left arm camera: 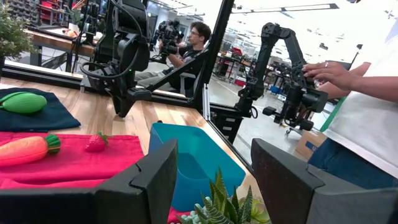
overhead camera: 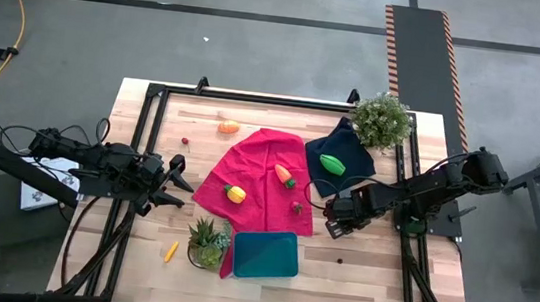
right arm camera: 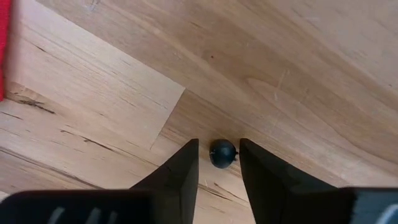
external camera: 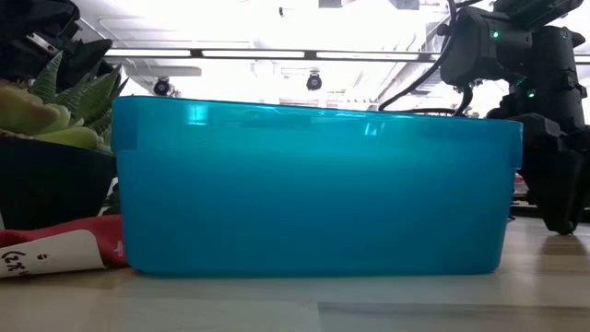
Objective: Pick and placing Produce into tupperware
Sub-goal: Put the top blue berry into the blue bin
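Here, right gripper pointing down, jaws flanking dark ball

Surface: I see a pale wooden plank table inside a black metal frame.
Cloths: a crimson cloth and a dark navy cloth lie on it.
Container: a shallow teal plastic tupperware near the front edge.
Plants: two leafy potted plants.
Loose on wood: a small orange piece, a thin yellow stick, a tiny dark ball.
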Motion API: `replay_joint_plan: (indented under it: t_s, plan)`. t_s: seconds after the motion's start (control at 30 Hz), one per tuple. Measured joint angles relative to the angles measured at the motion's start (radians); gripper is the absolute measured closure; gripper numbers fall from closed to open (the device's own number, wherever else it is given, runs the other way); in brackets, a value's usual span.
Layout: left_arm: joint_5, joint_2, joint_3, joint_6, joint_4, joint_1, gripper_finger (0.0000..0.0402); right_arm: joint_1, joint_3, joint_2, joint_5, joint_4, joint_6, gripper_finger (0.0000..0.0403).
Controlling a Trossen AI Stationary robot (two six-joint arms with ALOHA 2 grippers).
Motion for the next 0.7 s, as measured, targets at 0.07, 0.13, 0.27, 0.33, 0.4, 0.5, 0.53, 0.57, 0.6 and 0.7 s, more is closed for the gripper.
replay_joint_plan:
  t_s: [0.07,0.13,0.27,0.33,0.4,0.5,0.53,0.57,0.6,0.7]
  plan:
    - [0.000,0.000,0.000,0.000,0.000,0.000,0.0208,0.000,0.000,0.000,0.000,0.000,0.000,0.0314]
    - [0.000,0.000,0.000,0.000,0.000,0.000,0.0208,0.000,0.000,0.000,0.000,0.000,0.000,0.0324]
    - [0.000,0.000,0.000,0.000,0.000,0.000,0.0208,0.000,0.000,0.000,0.000,0.001,0.000,0.0335]
    - [0.000,0.000,0.000,0.000,0.000,0.000,0.0208,0.000,0.000,0.000,0.000,0.001,0.000,0.0336]
    - [0.000,0.000,0.000,0.000,0.000,0.000,0.0208,0.000,0.000,0.000,0.000,0.001,0.000,0.0336]
    - [0.000,0.000,0.000,0.000,0.000,0.000,0.0208,0.000,0.000,0.000,0.000,0.001,0.000,0.0336]
    - [0.000,0.000,0.000,0.000,0.000,0.000,0.0208,0.000,0.000,0.000,0.000,0.001,0.000,0.0336]
    - [0.000,0.000,0.000,0.000,0.000,0.000,0.0208,0.000,0.000,0.000,0.000,0.001,0.000,0.0336]
    - [0.000,0.000,0.000,0.000,0.000,0.000,0.0208,0.000,0.000,0.000,0.000,0.001,0.000,0.0337]
    - [0.000,0.000,0.000,0.000,0.000,0.000,0.0208,0.000,0.000,0.000,0.000,0.002,0.000,0.0337]
